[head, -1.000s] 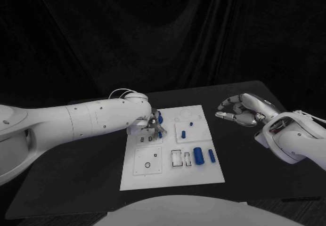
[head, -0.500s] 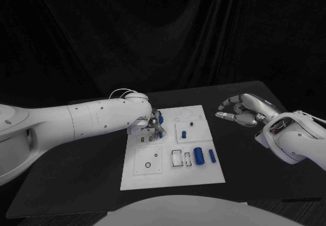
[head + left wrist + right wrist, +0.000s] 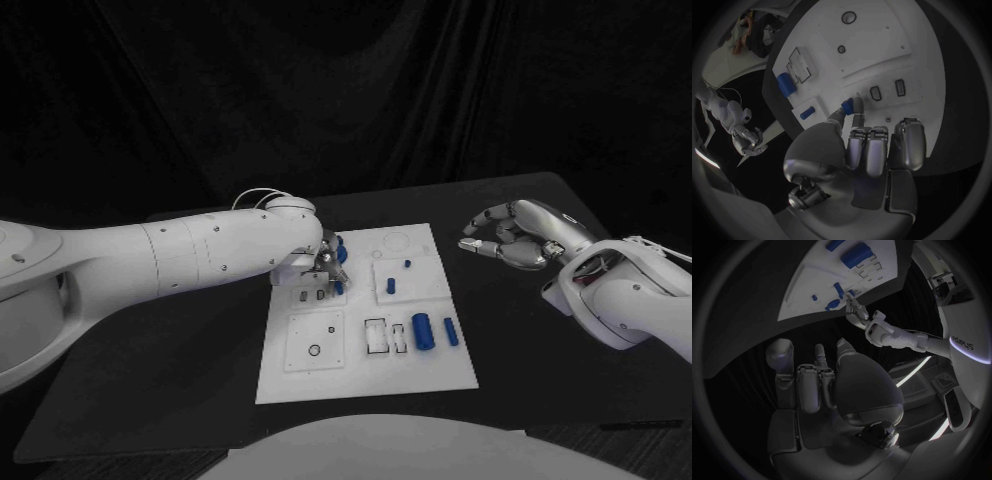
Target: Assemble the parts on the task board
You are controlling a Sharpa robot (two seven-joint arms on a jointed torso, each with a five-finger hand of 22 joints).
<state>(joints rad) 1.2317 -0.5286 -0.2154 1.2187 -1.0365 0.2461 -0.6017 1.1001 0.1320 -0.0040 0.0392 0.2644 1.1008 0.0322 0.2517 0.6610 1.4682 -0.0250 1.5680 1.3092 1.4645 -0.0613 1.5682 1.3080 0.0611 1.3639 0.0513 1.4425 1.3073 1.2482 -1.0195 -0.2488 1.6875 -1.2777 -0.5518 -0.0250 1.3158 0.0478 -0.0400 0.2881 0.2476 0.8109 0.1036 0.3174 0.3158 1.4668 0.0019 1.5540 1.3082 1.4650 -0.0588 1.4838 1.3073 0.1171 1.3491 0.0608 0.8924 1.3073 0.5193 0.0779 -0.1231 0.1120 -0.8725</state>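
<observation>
Your left hand (image 3: 326, 264) is barely moving since a second ago, still pinching a small blue part (image 3: 846, 106) over the task board's (image 3: 433, 365) upper-left slots; your right hand (image 3: 508, 236) is hovering curled, empty.

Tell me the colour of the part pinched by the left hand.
Blue. The part pinched by the left hand shows best in the left wrist view.

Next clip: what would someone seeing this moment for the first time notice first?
The eye goes to the left robot hand over the far left part of the white rectangular task board, pinching a small blue cylindrical part above two small slots. Next come the larger blue cylinders lying near the board's right edge. The right robot hand hangs off the board's far right corner with fingers curled, holding nothing.
</observation>
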